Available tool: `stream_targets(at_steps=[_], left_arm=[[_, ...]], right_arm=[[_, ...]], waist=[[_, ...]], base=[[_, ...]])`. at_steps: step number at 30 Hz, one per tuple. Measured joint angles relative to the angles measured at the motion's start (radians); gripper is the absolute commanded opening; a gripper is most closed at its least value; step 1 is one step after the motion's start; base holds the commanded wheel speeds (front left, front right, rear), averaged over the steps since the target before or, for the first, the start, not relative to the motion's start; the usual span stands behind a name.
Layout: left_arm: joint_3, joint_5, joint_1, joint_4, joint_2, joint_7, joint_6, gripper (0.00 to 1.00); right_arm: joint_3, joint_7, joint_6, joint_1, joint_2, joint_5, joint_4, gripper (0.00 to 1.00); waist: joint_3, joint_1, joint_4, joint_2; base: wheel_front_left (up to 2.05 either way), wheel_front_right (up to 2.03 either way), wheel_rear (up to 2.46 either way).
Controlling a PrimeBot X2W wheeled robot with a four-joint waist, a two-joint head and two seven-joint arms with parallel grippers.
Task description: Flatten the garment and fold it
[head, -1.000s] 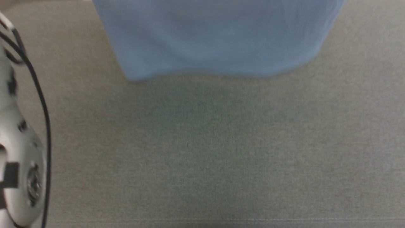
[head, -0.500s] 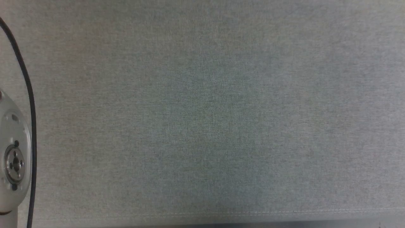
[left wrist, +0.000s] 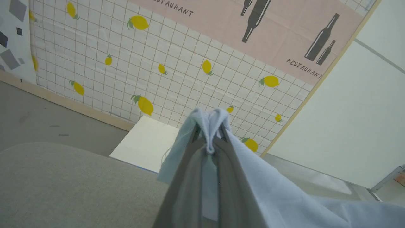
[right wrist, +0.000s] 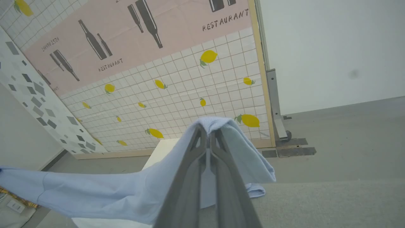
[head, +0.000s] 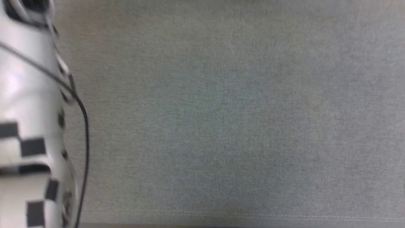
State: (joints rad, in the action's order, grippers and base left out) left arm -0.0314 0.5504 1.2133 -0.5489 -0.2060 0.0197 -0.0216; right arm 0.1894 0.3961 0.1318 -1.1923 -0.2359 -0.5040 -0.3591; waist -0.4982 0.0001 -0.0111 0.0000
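Note:
The light blue garment (left wrist: 272,190) hangs lifted above the grey surface, pinched at two spots. In the left wrist view my left gripper (left wrist: 210,131) is shut on a bunched edge of it, and the cloth trails down to the right. My right gripper (right wrist: 208,128) is shut on another fold of the garment (right wrist: 104,193), which stretches away to the left in the right wrist view. The head view holds my pale left forearm (head: 30,126) with its black cable at the left edge. Collar, logo and sleeves are hidden.
A grey fabric-covered surface (head: 221,120) spreads below, with its stitched front edge near the bottom of the head view. Beyond it stand a white block (left wrist: 144,144), a lemon-patterned tiled wall (left wrist: 177,72) and a grey floor (right wrist: 341,126).
The blue cloth seen at the top of the head view one second ago has left it. The left forearm now stands larger and higher at the left edge.

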Motion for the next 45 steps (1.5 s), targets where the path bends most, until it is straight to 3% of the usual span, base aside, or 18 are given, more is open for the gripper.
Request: stream_targets(at_steps=[5,11,20,26,30,33,37,45], left_arm=[[-0.015,0.042,-0.285,-0.006,0.023,-0.049,-0.040,0.00],[-0.026,0.077,-0.652,0.043,0.083,-0.063,-0.044,0.00],[-0.036,0.111,-1.071,0.204,0.101,0.039,0.028,0.00],[-0.020,0.090,-1.222,0.337,0.074,0.153,0.100,0.00],[0.057,-0.048,-1.252,0.397,-0.016,0.244,0.151,0.00],[0.105,-0.104,-1.247,0.416,-0.053,0.293,0.156,0.00],[0.137,-0.133,-1.223,0.419,-0.059,0.315,0.156,0.00],[0.147,-0.137,-1.172,0.416,-0.050,0.295,0.156,0.00]], right_arm=[[-0.035,-0.013,0.000,0.372,-0.018,-0.066,0.154,0.00],[0.045,-0.026,0.000,0.786,0.019,-0.114,0.252,0.00],[0.185,-0.005,0.000,1.180,0.128,-0.088,0.374,0.00],[0.218,0.081,0.000,1.282,0.150,-0.026,0.458,0.00],[0.185,0.190,0.000,1.304,0.118,0.088,0.509,0.00],[0.103,0.328,0.000,1.292,0.061,0.171,0.511,0.00],[-0.038,0.504,0.000,1.208,-0.015,0.230,0.468,0.00],[-0.164,0.675,0.000,1.071,-0.050,0.251,0.272,0.00]], waist=[[0.096,-0.0002,-0.011,0.0000],[0.213,-0.0003,-0.023,0.0000],[0.352,-0.0003,-0.034,0.0000],[0.388,-0.0003,-0.024,0.0000],[0.388,-0.0003,-0.020,0.0000],[0.377,-0.0003,-0.015,0.0000],[0.357,-0.0003,-0.004,0.0000],[0.310,-0.0002,0.002,0.0000]], base=[[0.00,0.00,0.00],[0.00,0.00,0.00],[0.00,0.00,0.00],[0.00,0.00,0.00],[0.00,0.00,0.00],[0.00,0.00,0.00],[0.00,0.00,0.00],[0.00,0.00,0.00]])
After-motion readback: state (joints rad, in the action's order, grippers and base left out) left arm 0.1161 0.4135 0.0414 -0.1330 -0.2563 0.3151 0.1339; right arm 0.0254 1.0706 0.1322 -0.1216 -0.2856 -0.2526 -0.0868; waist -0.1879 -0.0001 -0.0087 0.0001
